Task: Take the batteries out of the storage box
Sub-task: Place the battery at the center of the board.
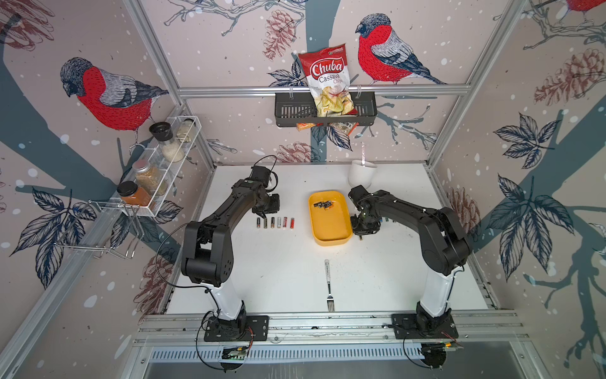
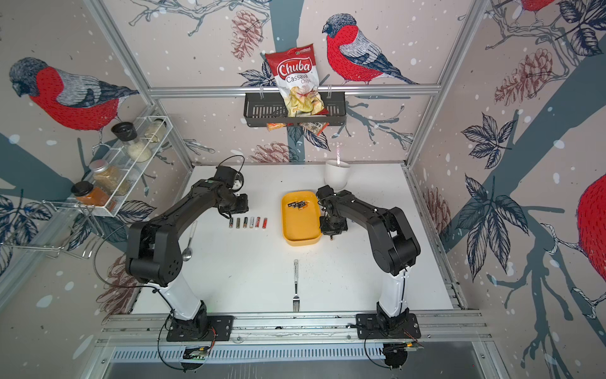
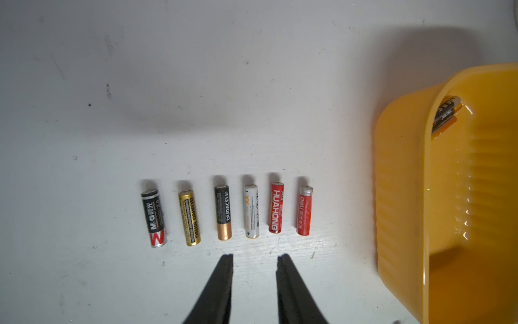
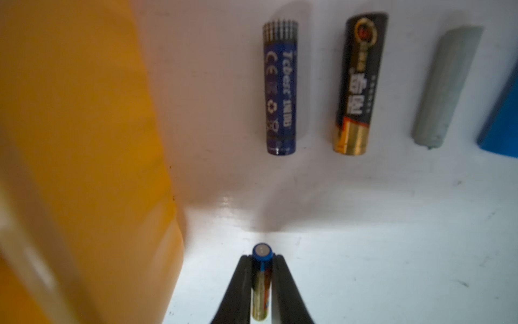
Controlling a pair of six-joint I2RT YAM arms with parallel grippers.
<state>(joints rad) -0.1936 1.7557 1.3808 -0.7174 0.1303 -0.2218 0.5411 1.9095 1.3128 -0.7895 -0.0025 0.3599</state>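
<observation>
The yellow storage box point(image 1: 329, 226) sits mid-table with a few dark batteries point(image 1: 323, 205) at its far end, also seen in the left wrist view point(image 3: 445, 112). Several batteries point(image 3: 224, 213) lie in a row on the table left of the box. My left gripper point(image 3: 255, 259) hovers just before that row, open and holding nothing. Right of the box, my right gripper point(image 4: 261, 256) is shut on a blue-capped gold battery point(image 4: 262, 280), low over the table beside the box wall point(image 4: 84, 140). Ahead of it lie a blue battery point(image 4: 280, 89), a black-gold one point(image 4: 358, 84) and a grey one point(image 4: 445, 87).
A fork point(image 1: 329, 285) lies near the table's front middle. A spoon point(image 2: 189, 241) rests under the left arm. A white cup point(image 1: 361, 174) stands behind the box. A black wall basket point(image 1: 288, 111) with a chips bag and a spice rack point(image 1: 157, 170) hang above the table.
</observation>
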